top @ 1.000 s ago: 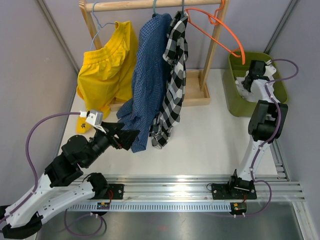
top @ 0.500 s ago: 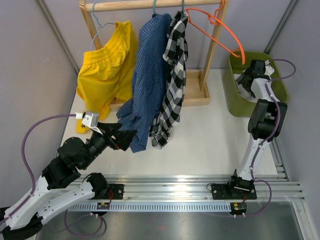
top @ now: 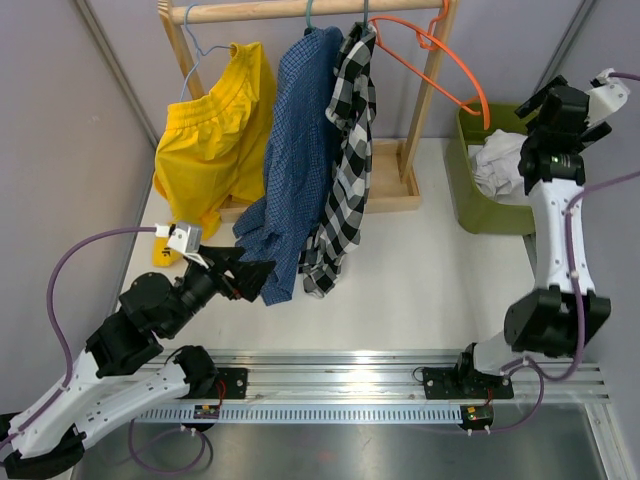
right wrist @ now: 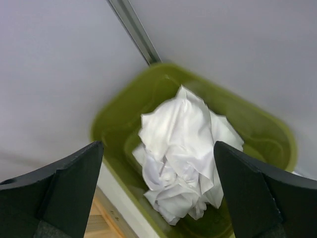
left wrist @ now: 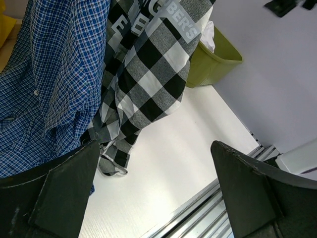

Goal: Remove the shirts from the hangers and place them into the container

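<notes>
we see a white table (top: pixel 420 270) from above, with a wooden clothes rail (top: pixel 260 12) at the back and a green bin (top: pixel 468 205) at the right. one of the three shirts looks done: the white shirt (right wrist: pixel 183 158) lies crumpled inside the bin, and an orange hanger (top: pixel 465 80) hangs bare from the right end of the rail, its arm reaching out towards the bin. the right gripper (right wrist: pixel 157 148) hovers above the bin with its fingers spread wide and nothing between them. its own camera looks down between the two fingers onto the white shirt, which it does not touch. two shirts are left: the blue checked shirt (top: pixel 295 150) and the black-and-white plaid shirt (top: pixel 350 150) hang side by side in the middle of the rail, touching each other, their tails hanging down toward the table. only the hooks of their hangers show above the collars, so we can tell little about them. a yellow garment (top: pixel 215 130) hangs to the left of them and is no part of the job. the left gripper (left wrist: pixel 154 145) is high over the table, just beside the bottom hem of the blue shirt, fingers wide apart and empty, pointing toward the two hanging shirts. we judge the task about a third done, and the blue shirt the likely next one, since the left gripper is nearest it.
</notes>
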{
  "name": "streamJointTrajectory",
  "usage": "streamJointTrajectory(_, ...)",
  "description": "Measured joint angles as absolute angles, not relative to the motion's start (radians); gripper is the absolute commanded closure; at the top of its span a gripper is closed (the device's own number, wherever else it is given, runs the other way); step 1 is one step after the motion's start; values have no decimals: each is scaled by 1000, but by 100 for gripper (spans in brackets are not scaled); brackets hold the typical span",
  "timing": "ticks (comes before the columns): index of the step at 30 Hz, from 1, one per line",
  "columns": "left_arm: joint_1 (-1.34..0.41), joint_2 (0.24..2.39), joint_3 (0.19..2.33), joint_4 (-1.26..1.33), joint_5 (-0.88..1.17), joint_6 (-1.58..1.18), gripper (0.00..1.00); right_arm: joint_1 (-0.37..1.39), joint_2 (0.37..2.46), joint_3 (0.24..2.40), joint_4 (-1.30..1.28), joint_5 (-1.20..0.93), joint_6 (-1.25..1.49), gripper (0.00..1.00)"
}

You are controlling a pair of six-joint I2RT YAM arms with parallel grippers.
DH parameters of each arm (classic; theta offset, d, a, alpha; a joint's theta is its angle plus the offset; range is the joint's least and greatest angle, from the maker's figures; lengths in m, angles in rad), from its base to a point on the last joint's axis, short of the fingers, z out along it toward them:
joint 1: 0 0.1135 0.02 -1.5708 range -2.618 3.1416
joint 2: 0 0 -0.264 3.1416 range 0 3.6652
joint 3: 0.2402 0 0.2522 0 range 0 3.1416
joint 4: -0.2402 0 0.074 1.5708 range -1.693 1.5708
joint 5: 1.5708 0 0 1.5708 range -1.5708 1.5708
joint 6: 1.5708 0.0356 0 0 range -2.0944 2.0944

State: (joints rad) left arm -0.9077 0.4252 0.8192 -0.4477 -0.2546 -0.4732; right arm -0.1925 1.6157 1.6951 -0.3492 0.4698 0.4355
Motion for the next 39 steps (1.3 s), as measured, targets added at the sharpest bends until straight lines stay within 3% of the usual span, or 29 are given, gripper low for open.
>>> streamJointTrajectory(9,-908,454,825,-445,-253,-471,1,28,1080,1424,-207,531,355,2)
streamJointTrajectory(14,-908,454,825,-440,-248,-470,1,164,974,1415,-251,304,333,4)
streamJointTrajectory(20,-908,454,825,-439,-242,-469,1,216,1030,1495,-298,-84,333,5)
streamJointTrajectory(26,-908,451,825,-439,-241,-470,1,285,1182,1602,-365,-303,332,6)
streamJointTrajectory(35,-908,450,825,-439,-238,-470,1,459,1369,1824,-484,-349,267,6)
streamJointTrajectory(39,-908,443,825,-439,-237,-470,1,576,1446,1971,-562,-184,208,5)
